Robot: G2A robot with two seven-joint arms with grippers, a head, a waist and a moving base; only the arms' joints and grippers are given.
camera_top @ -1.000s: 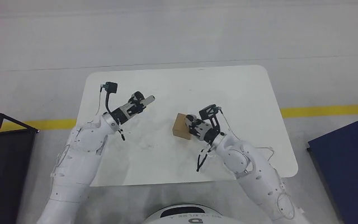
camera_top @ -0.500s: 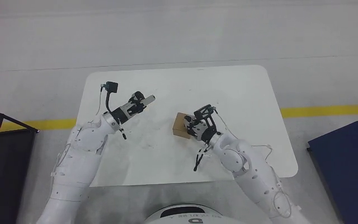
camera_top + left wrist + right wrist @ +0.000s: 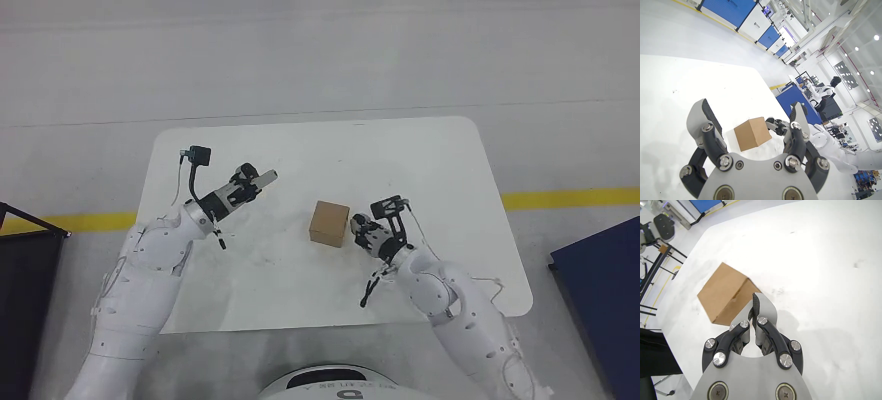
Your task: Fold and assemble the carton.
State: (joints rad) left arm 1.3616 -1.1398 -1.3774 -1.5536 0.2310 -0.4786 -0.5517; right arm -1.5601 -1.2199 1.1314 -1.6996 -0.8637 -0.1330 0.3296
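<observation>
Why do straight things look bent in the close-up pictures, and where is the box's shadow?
Left wrist view: the wide lens curves the blue partitions and the table edge, and the ceiling lamps glare. Right wrist view: the carton casts a soft shadow on the table beside it. Top view: even light, hardly any carton shadow.

Got the left gripper (image 3: 266, 179) spread wide open, arm bent and pointing across toward the other side. Got the right gripper (image 3: 754, 296) pinched fully closed, pads (image 3: 755, 307) pressed flat together, forearm angled inward and forward.
</observation>
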